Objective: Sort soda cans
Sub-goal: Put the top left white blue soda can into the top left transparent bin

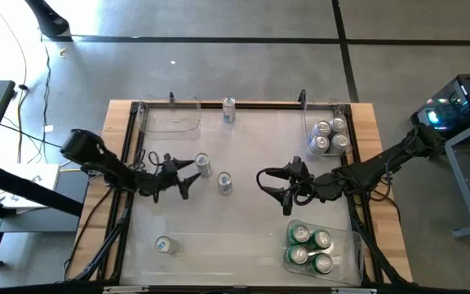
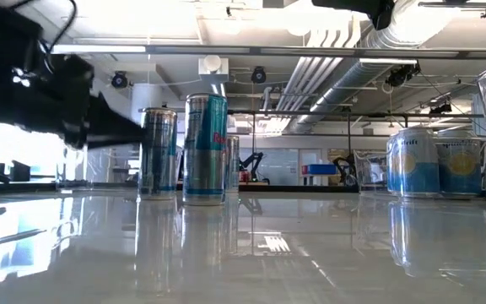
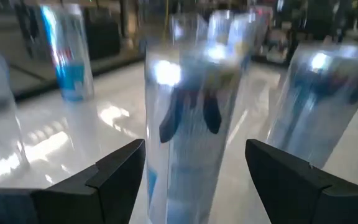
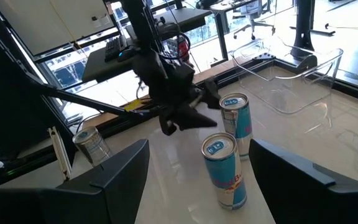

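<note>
Mid-table, left gripper [image 1: 188, 173] open beside can [image 1: 202, 164], clear surface around

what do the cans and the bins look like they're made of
The soda cans look like thin aluminium: shiny silver tops with pull tabs and glossy printed sides. The empty bin looks like clear hard plastic, since the table shows through its walls. The tabletop seems glossy white, mirroring the cans.
</note>
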